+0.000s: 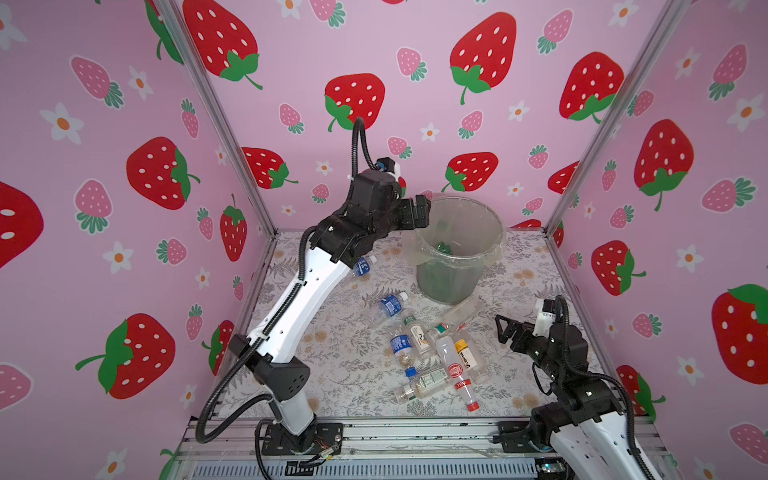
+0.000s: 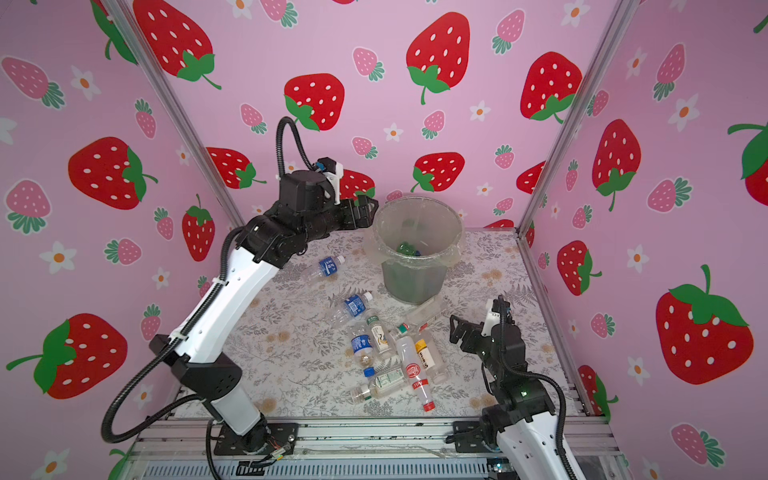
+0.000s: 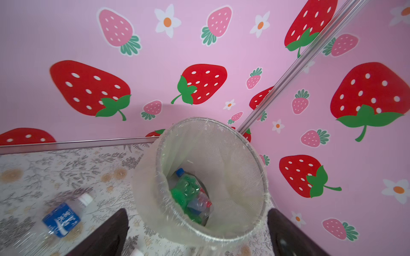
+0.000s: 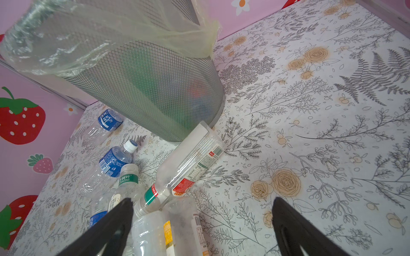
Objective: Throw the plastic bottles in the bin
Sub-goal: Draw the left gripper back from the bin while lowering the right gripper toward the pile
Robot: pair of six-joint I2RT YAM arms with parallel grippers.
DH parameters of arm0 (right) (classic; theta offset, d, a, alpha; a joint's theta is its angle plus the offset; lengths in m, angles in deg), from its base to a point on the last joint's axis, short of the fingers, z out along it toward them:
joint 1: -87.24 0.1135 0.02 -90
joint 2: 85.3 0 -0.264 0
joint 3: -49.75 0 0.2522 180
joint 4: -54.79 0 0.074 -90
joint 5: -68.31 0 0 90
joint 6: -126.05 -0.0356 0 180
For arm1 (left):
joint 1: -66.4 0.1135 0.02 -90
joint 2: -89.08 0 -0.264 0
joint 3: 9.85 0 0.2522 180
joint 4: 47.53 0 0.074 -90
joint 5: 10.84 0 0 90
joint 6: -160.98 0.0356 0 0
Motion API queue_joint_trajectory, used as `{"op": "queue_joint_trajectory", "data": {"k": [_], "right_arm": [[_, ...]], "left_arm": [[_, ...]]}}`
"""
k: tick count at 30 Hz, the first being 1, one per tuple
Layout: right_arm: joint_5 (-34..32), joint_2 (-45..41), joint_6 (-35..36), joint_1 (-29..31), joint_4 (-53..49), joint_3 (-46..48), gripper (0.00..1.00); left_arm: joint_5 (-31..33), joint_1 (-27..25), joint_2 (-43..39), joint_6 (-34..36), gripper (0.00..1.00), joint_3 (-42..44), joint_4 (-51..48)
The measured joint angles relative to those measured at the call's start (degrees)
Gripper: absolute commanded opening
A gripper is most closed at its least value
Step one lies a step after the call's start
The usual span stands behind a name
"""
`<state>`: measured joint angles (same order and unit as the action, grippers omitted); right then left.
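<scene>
Now the left gripper (image 1: 420,214) hangs open and empty by the rim of the bin (image 1: 451,284), a grey mesh basket with a clear bag (image 4: 133,28), with green bottles (image 3: 185,190) at its bottom. More plastic bottles (image 1: 446,355), smooth and see-through, lie on their sides in a heap on the table (image 1: 332,357) in front of the bin. Nearest them is the right gripper (image 1: 503,331), open and empty, and one long bottle (image 4: 193,161) points from the bin's foot toward the heap.

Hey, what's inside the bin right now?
Inside the bin, the left wrist view shows a green bottle with a blue cap and a clear bottle lying against it. Whatever lies beneath them, and the bin's floor, is covered.
</scene>
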<state>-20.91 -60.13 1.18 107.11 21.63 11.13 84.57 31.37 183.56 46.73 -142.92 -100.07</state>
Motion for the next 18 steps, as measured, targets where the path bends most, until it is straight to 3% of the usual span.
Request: {"op": "queue_joint_trajectory", "data": {"k": [7,18], "right_arm": [[0.9,0.7,-1.6,0.0,0.2,0.0,0.99],[2.3,3.9,-3.5,0.0,1.4,0.1,0.99]], "left_arm": [[4.7,3.6,-17.3,-0.3,0.99,22.2,3.0],[2.9,13.2,-25.4,-1.2,0.99,43.0,2.9]]}}
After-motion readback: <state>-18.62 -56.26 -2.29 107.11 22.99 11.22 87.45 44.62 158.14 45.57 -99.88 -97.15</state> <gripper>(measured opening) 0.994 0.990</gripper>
